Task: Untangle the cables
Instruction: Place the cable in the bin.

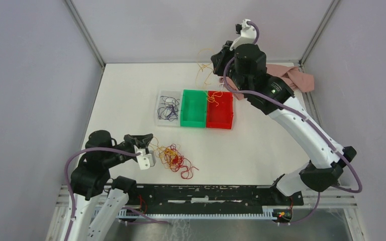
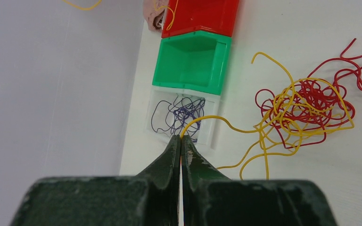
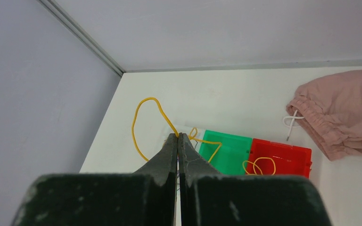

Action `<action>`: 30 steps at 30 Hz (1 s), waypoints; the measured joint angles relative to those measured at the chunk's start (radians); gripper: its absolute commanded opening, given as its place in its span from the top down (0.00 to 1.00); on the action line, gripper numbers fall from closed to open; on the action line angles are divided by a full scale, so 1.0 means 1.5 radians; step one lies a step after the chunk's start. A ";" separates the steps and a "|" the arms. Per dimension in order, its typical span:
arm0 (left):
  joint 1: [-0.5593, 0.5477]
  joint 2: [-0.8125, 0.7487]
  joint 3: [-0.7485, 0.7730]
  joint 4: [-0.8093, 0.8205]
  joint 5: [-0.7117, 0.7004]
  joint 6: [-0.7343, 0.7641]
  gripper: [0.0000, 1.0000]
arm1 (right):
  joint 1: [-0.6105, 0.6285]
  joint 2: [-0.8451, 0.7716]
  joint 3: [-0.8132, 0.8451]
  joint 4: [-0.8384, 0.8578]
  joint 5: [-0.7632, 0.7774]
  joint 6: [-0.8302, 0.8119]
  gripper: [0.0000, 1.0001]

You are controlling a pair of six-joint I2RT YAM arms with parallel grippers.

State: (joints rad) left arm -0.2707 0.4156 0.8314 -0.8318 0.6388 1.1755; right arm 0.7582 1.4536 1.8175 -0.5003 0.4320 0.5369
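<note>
A clear bin (image 1: 159,108), a green bin (image 1: 193,122) and a red bin (image 1: 218,123) line mid-frame, pink cloth (image 1: 294,76) upper right; the left gripper (image 2: 181,141), well above the table at lower left, clamps a yellow strand (image 2: 226,123) running rightward into the cable tangle (image 1: 175,159); the right gripper (image 3: 178,137), raised top centre, pinches a yellow cable (image 3: 141,113) drooping toward the red bin.

Bright, even light from overhead washes the white table (image 1: 130,100), shadows faint (barely any glare); both wrist views blur their own near fingers (image 2: 169,162).
</note>
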 measured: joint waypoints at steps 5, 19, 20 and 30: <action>0.000 -0.002 0.000 -0.001 0.000 0.000 0.97 | -0.017 0.077 0.037 0.005 -0.024 0.003 1.00; 0.000 -0.026 -0.001 -0.003 0.000 0.005 0.97 | -0.046 0.191 0.088 0.011 -0.063 0.024 1.00; 0.000 -0.027 -0.001 -0.003 0.000 0.006 0.97 | -0.046 0.194 0.089 0.011 -0.064 0.025 1.00; 0.000 -0.029 -0.001 -0.006 0.000 0.011 0.97 | -0.046 0.244 0.045 0.021 -0.096 0.031 1.00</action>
State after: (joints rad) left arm -0.2707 0.3717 0.8307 -0.8413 0.6384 1.1927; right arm 0.6888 1.8194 1.8854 -0.4690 0.2886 0.5827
